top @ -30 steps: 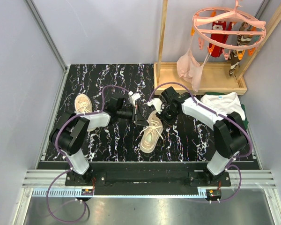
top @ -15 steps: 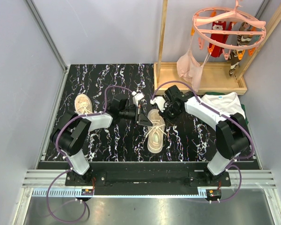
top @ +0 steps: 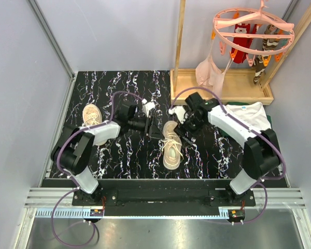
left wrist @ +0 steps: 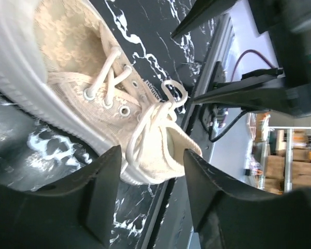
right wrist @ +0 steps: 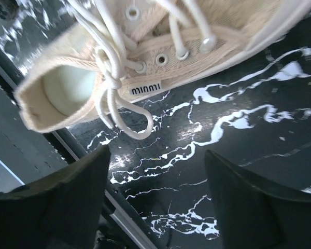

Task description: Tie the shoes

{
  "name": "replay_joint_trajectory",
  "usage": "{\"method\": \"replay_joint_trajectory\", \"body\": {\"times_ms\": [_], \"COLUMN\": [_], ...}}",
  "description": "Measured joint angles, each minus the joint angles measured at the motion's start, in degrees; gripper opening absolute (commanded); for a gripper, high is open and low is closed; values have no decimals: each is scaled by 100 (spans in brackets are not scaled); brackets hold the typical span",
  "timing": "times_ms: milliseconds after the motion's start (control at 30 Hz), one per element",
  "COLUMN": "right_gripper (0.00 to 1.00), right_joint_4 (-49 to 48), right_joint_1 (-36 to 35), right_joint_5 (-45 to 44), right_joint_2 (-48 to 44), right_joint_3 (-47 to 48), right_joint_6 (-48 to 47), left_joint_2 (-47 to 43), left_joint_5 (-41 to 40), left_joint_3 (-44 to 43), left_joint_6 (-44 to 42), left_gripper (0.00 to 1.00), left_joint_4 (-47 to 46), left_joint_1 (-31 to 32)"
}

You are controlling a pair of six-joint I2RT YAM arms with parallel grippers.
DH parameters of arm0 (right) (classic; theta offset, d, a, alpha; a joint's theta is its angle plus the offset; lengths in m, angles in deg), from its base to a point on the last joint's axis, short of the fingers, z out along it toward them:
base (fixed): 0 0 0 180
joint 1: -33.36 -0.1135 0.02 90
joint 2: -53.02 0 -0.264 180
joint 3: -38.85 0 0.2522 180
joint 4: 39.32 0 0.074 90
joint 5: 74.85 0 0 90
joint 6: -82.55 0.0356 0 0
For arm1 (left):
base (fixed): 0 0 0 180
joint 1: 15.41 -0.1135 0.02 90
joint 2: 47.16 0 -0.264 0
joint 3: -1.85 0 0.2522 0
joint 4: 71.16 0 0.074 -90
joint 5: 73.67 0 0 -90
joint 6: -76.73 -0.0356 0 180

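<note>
One of the shoes [top: 172,146], a beige sneaker with white laces, lies mid-table with its toe toward the far side. Its laces [right wrist: 119,98] form a knot with loops by the ankle opening. The other shoe [top: 92,117] lies at the far left. My left gripper [top: 153,128] is open just left of the middle shoe's toe half. In the left wrist view the open left gripper [left wrist: 150,179] holds nothing, and the shoe [left wrist: 83,72] lies beyond its fingers. My right gripper [top: 185,129] is open on the shoe's right side. The right wrist view shows that gripper [right wrist: 158,174] empty above the table, near the shoe [right wrist: 217,31].
A wooden rack base [top: 223,85] stands at the back right under a pink round hanger [top: 254,26] with clothes. A white garment [top: 246,111] lies beside the right arm. Grey walls close off the black marbled table [top: 129,88], and a metal rail runs along the front.
Both grippers were shut and have opened, letting go of the laces. The middle shoe swung from tilted to nearly straight and now lies still.
</note>
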State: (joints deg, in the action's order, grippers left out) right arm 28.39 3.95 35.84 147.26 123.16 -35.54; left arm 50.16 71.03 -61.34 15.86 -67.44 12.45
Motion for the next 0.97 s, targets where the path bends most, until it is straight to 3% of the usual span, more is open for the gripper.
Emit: {"method": "replay_joint_trajectory", "body": {"times_ms": [33,100,200,467,600,733,967], "right_gripper": [99,100,100,100,100,100,100], "right_joint_4": [50,83,85,68,-90,-238,-560], "right_joint_1": [11,76,334,1757,2328,2621,2688], "right_joint_5": [-7,-7,35,323,339,223,-190], "right_joint_2": [-90,-321,-835,-1978,-2417,-2643,-2581], "right_joint_3": [138,365,603,688,264,-420,-1292], "right_joint_6": [42,142,269,715,964,1255,1792], "left_joint_2": [-127,-415,-914,-1805,-1934,-2083,-2315], "left_joint_5": [-11,-50,-149,-616,-1257,-2041,-3091], "left_joint_3": [-85,-269,-686,-1926,-2315,-2221,-1303], "left_joint_6": [-186,-584,-1226,-2487,-2822,-3049,-3215], "left_gripper": [59,65,98,99,99,99,99], "left_joint_4": [282,710,1456,3362,4098,4470,4529], "left_joint_1": [-70,-238,-603,-1862,-2225,-2234,-2229]}}
